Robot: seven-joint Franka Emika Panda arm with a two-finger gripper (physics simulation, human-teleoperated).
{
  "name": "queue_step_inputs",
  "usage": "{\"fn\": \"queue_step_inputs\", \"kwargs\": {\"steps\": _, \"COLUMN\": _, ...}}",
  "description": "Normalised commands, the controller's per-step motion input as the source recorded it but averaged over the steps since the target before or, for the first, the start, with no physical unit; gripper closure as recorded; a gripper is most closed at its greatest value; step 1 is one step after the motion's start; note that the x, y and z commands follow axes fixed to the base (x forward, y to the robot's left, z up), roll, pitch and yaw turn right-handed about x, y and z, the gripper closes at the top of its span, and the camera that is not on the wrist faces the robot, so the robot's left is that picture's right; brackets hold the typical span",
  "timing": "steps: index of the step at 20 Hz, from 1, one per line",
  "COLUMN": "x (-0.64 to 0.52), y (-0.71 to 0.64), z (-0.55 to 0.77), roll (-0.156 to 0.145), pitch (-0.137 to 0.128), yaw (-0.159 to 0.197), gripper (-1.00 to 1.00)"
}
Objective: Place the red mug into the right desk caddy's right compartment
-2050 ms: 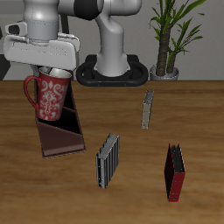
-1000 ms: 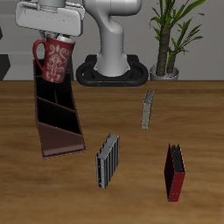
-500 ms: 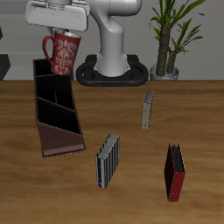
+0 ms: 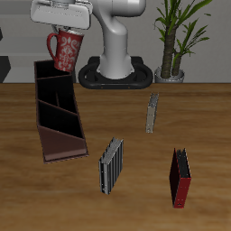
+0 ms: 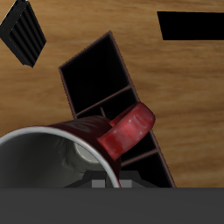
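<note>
The red mug (image 4: pixel 65 52), speckled with a pale pattern, hangs high in the air with my gripper (image 4: pixel 64 36) shut on its rim. It is over the far end of the right desk caddy (image 4: pixel 42 101), a long dark maroon tray lying on the table. The right compartment (image 4: pixel 48 72), the small end cell, lies just below and beside the mug in the exterior view. In the wrist view the mug (image 5: pixel 61 153) shows its pale inside and its red handle (image 5: pixel 129 131). There it covers part of the caddy (image 5: pixel 112 40), and my fingertips show at the bottom.
A grey ribbed slab (image 4: pixel 110 165) stands near the caddy's front end. A small red-and-black holder (image 4: pixel 180 178) is by the front edge and a thin grey upright piece (image 4: pixel 152 113) stands mid-table. The robot base (image 4: pixel 117 74) and a potted plant (image 4: pixel 176 41) are at the back.
The gripper has lifted the mug from low over the caddy's middle and carried it up and back toward the caddy's far end. Over the last half second it shifted only slightly.
</note>
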Motion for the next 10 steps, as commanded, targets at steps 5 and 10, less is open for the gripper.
{"fn": "queue_step_inputs", "kwargs": {"steps": 5, "x": -0.53, "y": -0.24, "z": -0.1, "roll": -0.062, "pitch": -0.009, "yaw": 0.002, "gripper": 1.0}}
{"fn": "queue_step_inputs", "kwargs": {"steps": 10, "x": -0.38, "y": -0.19, "z": -0.07, "roll": -0.025, "pitch": -0.002, "yaw": 0.014, "gripper": 1.0}}
